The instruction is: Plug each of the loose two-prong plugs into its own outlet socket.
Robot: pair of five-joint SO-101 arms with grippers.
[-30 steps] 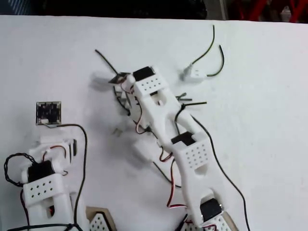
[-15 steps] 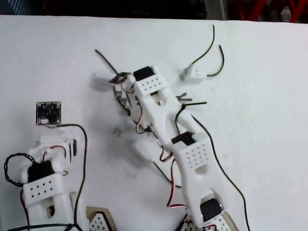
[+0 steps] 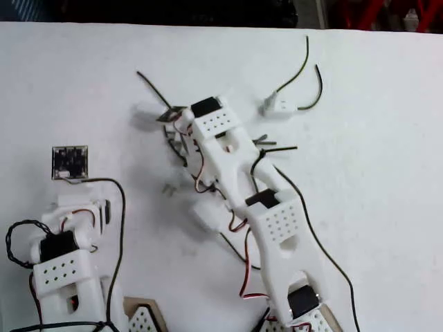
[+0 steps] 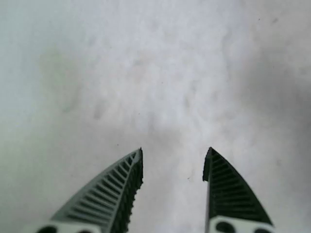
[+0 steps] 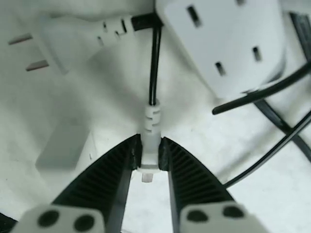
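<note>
White tabletop (image 3: 387, 207) takes up nearly everything from where I stand, matte and a little mottled. Behind its far edge runs a dark strip of room (image 3: 173, 10), with some red framework (image 3: 374, 12) off at the far corner.

Near the front edge the left arm (image 3: 66, 263) sits folded back, and its wrist camera, a small black square board (image 3: 69, 161), is mounted at its end above the table. The left gripper (image 4: 175, 150) hangs over bare table with its jaws well apart and nothing between them.

The right arm (image 3: 256, 200) stretches diagonally out to the middle of the table. The right gripper (image 5: 150, 145) is pinched narrow on a white plug (image 5: 151, 119), clamping it by the body just short of the ribbed neck, and a black cord runs away from that neck. Just beyond it lies a white outlet socket (image 5: 223, 39) with its slots facing up. A second plug (image 5: 53, 41) lies on its side nearby, two prongs showing. Black cables (image 5: 272, 97) trail past the socket and a white block (image 5: 63, 150) sits beside the gripper. Farther back, well apart from the arm, a white connector (image 3: 277, 106) lies with dark wires curling off it.
</note>
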